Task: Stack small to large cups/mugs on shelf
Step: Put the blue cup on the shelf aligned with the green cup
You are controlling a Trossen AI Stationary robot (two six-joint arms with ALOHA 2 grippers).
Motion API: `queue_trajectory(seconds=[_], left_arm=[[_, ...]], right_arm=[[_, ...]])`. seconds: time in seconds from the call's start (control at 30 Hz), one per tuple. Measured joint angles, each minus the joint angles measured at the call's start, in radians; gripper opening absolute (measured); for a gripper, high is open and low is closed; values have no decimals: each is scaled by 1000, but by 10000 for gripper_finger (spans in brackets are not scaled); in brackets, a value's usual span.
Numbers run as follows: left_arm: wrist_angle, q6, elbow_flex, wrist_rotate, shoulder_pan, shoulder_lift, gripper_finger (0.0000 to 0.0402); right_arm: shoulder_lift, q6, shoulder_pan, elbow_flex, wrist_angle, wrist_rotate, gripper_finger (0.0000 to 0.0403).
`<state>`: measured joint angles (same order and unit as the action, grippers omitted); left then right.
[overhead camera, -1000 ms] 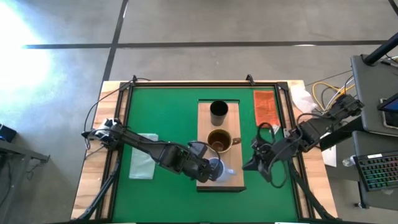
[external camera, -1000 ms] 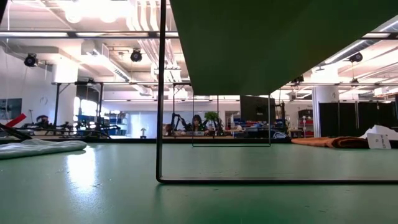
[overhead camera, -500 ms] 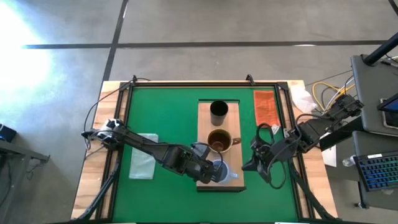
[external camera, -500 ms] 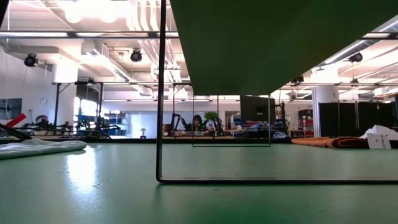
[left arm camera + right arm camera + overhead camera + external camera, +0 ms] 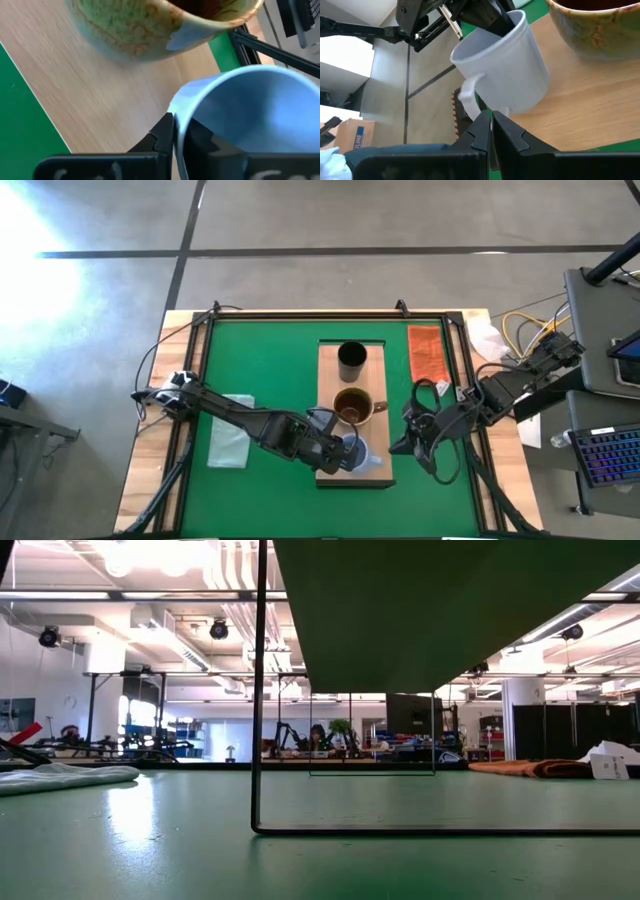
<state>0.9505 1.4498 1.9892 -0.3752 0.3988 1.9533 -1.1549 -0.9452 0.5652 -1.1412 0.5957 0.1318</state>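
The light-wood shelf [image 5: 377,380] stands raised on thin black legs [image 5: 258,690] in the middle of the green mat. On it stand the black tumbler [image 5: 351,360] at the far end and the brown-olive mug [image 5: 352,407] in the middle. My left gripper [image 5: 345,450] is shut on the pale blue-white mug [image 5: 358,457] at the shelf's near end. The mug's handle [image 5: 468,95] points toward my right gripper [image 5: 398,446]. That gripper is shut just right of the shelf; whether it touches the mug cannot be told. My left gripper holds the pale blue-white mug by its rim [image 5: 179,111], on the side away from the handle. One finger [image 5: 200,142] is inside the mug and one [image 5: 161,136] is outside. It comes slanting down from the table's left. The mug is tilted; my left gripper hides part of it from above.
A pale green cloth [image 5: 230,443] lies on the mat left of the shelf, under my left arm. An orange-red cloth [image 5: 427,352] lies at the far right. A black frame [image 5: 300,313] edges the mat. Cables [image 5: 530,330] and a keyboard [image 5: 610,455] lie right of the table.
My left gripper has carried the pale blue-white mug a little toward the shelf's near right corner, still shut on its rim. My right gripper has kept still.
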Motion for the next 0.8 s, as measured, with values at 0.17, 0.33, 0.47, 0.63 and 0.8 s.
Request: queue_trajectory(seconds=[0.17,0.33,0.47,0.63,0.8], left_arm=[[0,0,0,2,0,-1,4],[1,-8,13,3,0,-3,14],[-2,-18,31,3,0,-4,21],[0,-20,32,3,2,-5,23],[1,-19,32,4,2,-5,23]], right_arm=[[0,5,0,0,2,0,11],[0,7,0,1,8,0,11],[0,6,0,3,10,4,11],[0,-4,0,18,10,8,11],[0,-23,0,37,10,8,11]])
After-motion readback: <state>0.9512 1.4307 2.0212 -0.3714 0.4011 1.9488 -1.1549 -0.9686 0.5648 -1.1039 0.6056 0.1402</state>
